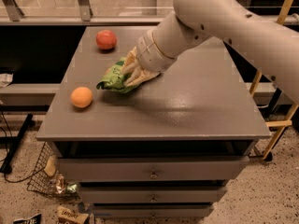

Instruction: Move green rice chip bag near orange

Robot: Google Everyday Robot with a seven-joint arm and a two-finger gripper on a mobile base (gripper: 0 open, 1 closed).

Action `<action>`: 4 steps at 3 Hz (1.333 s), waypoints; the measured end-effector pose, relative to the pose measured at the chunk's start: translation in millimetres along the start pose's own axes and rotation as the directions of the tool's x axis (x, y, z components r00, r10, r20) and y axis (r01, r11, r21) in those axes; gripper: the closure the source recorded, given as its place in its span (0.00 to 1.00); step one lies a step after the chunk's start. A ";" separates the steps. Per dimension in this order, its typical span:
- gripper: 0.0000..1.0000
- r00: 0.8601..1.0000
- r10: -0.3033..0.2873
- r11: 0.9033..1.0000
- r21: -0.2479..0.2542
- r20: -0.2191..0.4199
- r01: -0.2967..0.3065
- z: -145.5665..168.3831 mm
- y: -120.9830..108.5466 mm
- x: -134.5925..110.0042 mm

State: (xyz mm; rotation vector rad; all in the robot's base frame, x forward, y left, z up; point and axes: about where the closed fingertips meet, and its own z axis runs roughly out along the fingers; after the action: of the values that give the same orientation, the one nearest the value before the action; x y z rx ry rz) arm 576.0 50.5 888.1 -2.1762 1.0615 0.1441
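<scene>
Far left, floor level: wire basket (pixel 41 177) beside the cabinet, snack packets (pixel 69 214) lying below it; on the grey tabletop (pixel 196 106), front-left area: the orange (pixel 81 97), pale and evenly coloured, sitting alone near the left edge; further back and a bit right: a redder round fruit (pixel 106 39), well apart from the orange; next right, mid-left of the top: the green rice chip bag (pixel 111 78), crinkled, its left tip pointing toward the orange; bag is near the orange but not touching, a strip of bare table between them; dark shadow under the bag, cannot tell whether its underside rests on the surface; gripper (pixel 127 74) is at the bag's right end, the pale fingers (pixel 138 76) opening around the bag's right part, green foil showing between and below them; white arm (pixel 224 22) runs up and right from the wrist and out of frame at the top right; below the tabletop: drawer fronts with small knobs (pixel 153 175); far right, past the table edge: a yellow frame (pixel 276 101) standing on the speckled floor.
</scene>
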 end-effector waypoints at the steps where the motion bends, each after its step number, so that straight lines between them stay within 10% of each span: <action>1: 0.61 1.000 -0.002 1.000 -0.002 0.002 0.002 1.4 0.2 -1.2; 4: 0.00 1.000 -0.007 1.000 -0.010 0.007 0.007 5.6 0.9 -4.8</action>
State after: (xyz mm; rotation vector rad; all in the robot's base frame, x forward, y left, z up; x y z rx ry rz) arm 573.3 56.8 885.2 -2.1862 1.0512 0.1545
